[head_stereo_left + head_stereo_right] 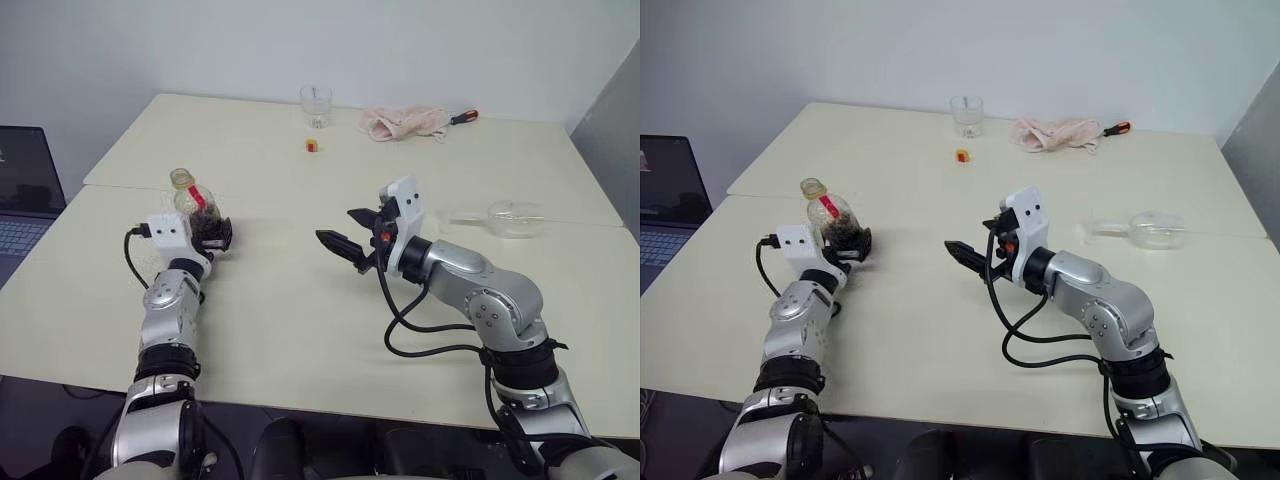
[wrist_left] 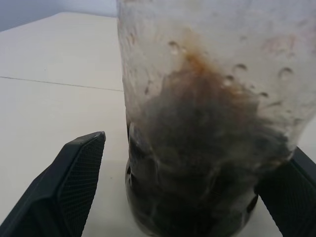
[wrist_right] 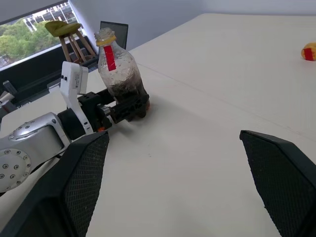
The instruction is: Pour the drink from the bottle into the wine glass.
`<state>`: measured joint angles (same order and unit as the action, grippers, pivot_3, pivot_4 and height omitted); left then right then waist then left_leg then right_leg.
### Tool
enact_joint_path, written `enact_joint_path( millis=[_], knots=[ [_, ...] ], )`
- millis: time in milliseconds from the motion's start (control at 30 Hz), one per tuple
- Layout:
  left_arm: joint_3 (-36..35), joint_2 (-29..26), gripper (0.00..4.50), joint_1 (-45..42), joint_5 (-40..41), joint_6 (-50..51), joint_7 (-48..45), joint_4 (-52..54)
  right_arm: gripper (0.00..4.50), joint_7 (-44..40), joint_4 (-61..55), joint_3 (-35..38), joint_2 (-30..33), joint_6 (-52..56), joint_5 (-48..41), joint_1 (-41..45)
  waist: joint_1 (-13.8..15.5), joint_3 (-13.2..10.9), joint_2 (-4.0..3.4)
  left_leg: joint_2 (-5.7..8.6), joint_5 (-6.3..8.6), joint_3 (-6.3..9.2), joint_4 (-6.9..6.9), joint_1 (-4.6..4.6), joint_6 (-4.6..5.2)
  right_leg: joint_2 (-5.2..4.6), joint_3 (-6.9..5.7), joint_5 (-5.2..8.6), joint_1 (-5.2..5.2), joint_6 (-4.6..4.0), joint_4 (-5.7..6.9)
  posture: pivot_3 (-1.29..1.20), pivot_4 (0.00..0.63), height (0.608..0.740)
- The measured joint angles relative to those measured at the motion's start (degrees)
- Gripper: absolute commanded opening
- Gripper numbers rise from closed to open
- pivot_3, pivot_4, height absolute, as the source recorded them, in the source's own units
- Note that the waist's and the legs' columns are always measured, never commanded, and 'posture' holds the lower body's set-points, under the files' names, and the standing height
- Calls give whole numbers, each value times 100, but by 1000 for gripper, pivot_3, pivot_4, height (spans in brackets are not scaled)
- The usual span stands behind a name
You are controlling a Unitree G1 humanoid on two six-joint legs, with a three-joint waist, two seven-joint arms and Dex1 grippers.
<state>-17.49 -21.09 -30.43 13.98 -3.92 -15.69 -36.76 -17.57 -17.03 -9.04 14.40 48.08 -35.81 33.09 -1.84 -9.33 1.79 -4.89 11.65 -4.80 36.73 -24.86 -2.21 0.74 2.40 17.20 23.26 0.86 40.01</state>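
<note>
The bottle (image 1: pixel 196 205) stands upright and uncapped on the table's left side, with a red label strip. The dark drink (image 2: pixel 197 163) fills its lower part, with foam above. My left gripper (image 1: pixel 213 236) is open around the bottle's base. One finger (image 2: pixel 69 182) stands clear of the plastic, the other is close to it at the far side. The wine glass (image 1: pixel 512 217) lies on its side at the right, stem pointing toward the middle, and looks empty. My right gripper (image 1: pixel 342 228) hovers open over the table's middle, pointing toward the bottle, holding nothing.
A short clear tumbler (image 1: pixel 316 105) stands at the back. The yellow-red cap (image 1: pixel 312 145) lies in front of it. A pink cloth (image 1: pixel 405 122) and a screwdriver (image 1: pixel 463 117) lie at the back right. A laptop (image 1: pixel 25 195) sits off the table's left edge.
</note>
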Motion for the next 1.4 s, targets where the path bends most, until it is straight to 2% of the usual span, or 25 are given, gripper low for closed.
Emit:
enact_joint_path(
  millis=[333, 633, 800, 1000, 1100, 1233, 1333, 1400],
  knots=[
    [23, -55, 4483, 211, 12, 295, -8, 398, 4500, -199, 92, 150, 20, 0, 122, 0, -3, 0, 0, -1, 0, 0, -1, 0, 0, 0, 0, 0, 0, 0, 0, 0, 150, 740],
    [20, -362, 4483, 1067, 183, 936, -433, 1673, 4500, -329, 104, 545, 159, 14, 103, 13, 0, 0, 0, -2, 0, 1, -3, 0, 0, -2, 2, 0, 1, 0, -1, 0, 150, 740],
    [-203, -831, 4483, 2172, 1038, 1629, -1485, 2955, 4500, -354, 209, 991, 515, 13, 115, -15, -13, 0, 0, -4, 1, 2, -9, 2, 0, -8, 9, 1, 3, -1, -5, 0, 150, 740],
    [-619, -1394, 4483, 2857, 1638, 2205, -2040, 3818, 4500, -503, 346, 1165, 833, -8, 147, -291, -7, 0, 1, -8, 0, 5, -10, 3, 0, -8, 13, 0, 1, -4, -4, 0, 150, 740],
    [-873, -1800, 4483, 3236, 2081, 2817, -2308, 4346, 4500, -771, 322, 1423, 1076, -47, 55, -575, -4, -2, 4, -13, 1, 9, -11, 2, 0, -8, 14, 1, 1, -4, -8, 0, 150, 740],
    [-872, -2296, 4483, 2880, 2581, 3517, -2573, 4953, 4500, -863, 339, 1847, 1162, -251, 30, -791, 25, -5, 12, 5, -3, 7, -9, 2, 5, -10, 10, 6, -4, 3, -8, 0, 150, 740],
    [-147, -2317, 4483, 2077, 2453, 3626, -2690, 5154, 4500, -701, 318, 2066, 1134, -370, 85, -1035, 46, -4, 11, 17, -8, 6, -8, 7, 14, -15, 12, 12, -8, 17, -8, 0, 150, 740],
    [477, -2035, 4483, 1613, 2244, 3597, -2753, 5097, 4500, -490, 250, 2134, 953, -374, 73, -1199, 83, 2, 19, -112, -6, -197, -1, 46, 4, 7, 119, -30, 85, -35, -5, 0, 150, 740]
  ],
)
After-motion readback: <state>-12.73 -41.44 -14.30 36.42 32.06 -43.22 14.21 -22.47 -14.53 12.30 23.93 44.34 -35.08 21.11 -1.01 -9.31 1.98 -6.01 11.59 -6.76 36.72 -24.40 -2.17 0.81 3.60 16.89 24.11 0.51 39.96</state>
